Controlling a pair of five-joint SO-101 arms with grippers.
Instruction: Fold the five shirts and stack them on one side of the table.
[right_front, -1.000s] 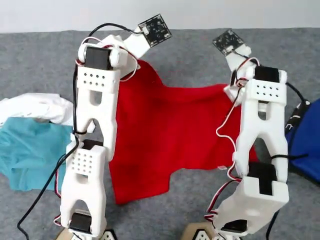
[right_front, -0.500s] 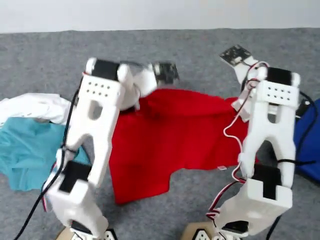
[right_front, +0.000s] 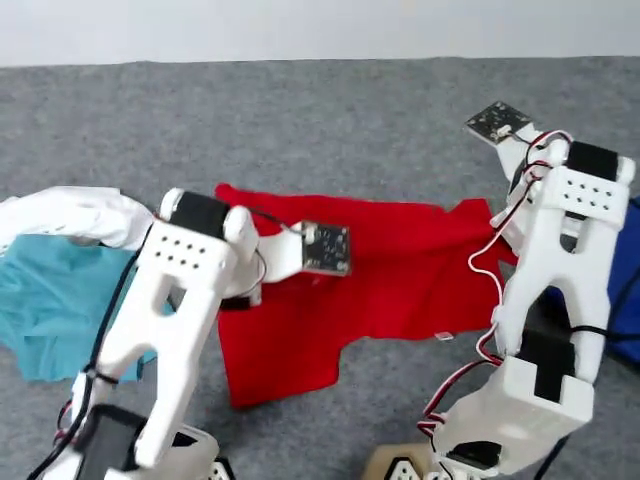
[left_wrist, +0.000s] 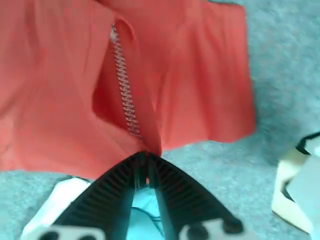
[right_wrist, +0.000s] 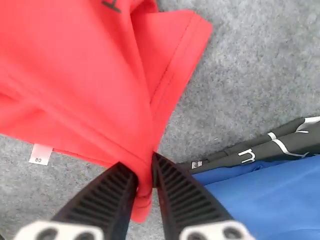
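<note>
A red shirt (right_front: 400, 260) lies spread on the grey table between the two arms, its far part drawn over toward the front. My left gripper (left_wrist: 145, 169) is shut on a fold of the red shirt (left_wrist: 65, 100) beside a stitched seam. The left arm (right_front: 185, 275) bends low over the shirt's left side. My right gripper (right_wrist: 145, 176) is shut on the red shirt (right_wrist: 75, 65) at a hemmed edge near a sleeve. The right arm (right_front: 560, 230) stands at the shirt's right end.
A teal shirt (right_front: 50, 295) and a white shirt (right_front: 70, 212) lie bunched at the left. A blue shirt (right_front: 625, 310) lies at the right edge, with a black garment (right_wrist: 260, 147) on the blue one (right_wrist: 270, 200). Bare grey table (right_front: 330, 120) stretches behind.
The left arm has swung down and toward the front, pulling the shirt's far corner over the shirt. The right arm has shifted slightly right, still holding its edge.
</note>
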